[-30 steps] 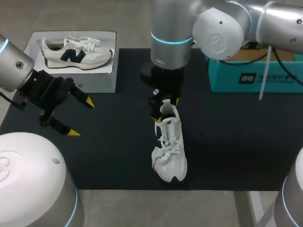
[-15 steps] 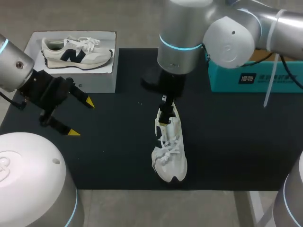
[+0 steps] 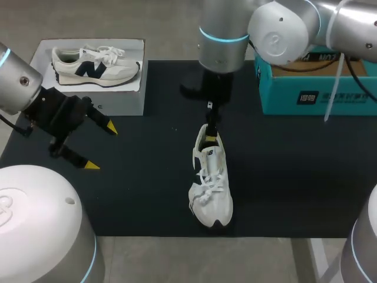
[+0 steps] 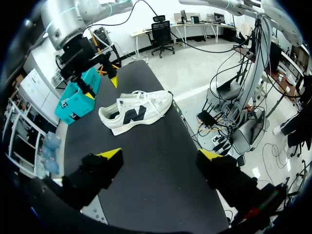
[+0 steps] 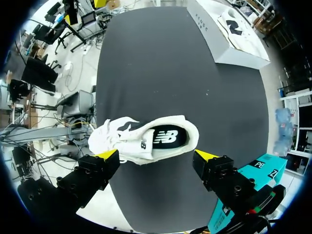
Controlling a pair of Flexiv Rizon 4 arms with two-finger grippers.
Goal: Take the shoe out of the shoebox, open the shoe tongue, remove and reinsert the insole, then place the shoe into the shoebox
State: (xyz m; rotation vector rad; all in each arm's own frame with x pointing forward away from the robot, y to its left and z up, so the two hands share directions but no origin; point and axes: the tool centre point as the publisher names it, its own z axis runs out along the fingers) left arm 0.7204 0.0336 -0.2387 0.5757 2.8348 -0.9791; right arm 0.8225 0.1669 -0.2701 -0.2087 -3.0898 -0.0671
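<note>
Shoe (image 3: 211,187) stands on its sole near the middle of the black mat (image 3: 141,177), outside the teal shoebox (image 3: 315,97). Its toe points to the near edge, its heel to the far edge, laces loose on top. Right gripper (image 3: 211,131) hangs over the heel end, fingers spread wide. In the right wrist view the two yellow tips stand either side of the shoe's opening, from above, and grip nothing (image 5: 157,154). A second ago this gripper sat over the heel collar; half a second ago one finger reached into the opening. Now it is drawn a little toward the far edge, and the wrist sits higher in the head view. The shoe has not shifted. Left gripper (image 3: 101,147) is unchanged: held above the mat's left side, tips well apart and holding nothing, just near of the white box with a shoe lying on top (image 3: 88,94). The shoebox lies at the far right, open, well apart from the shoe.
</note>
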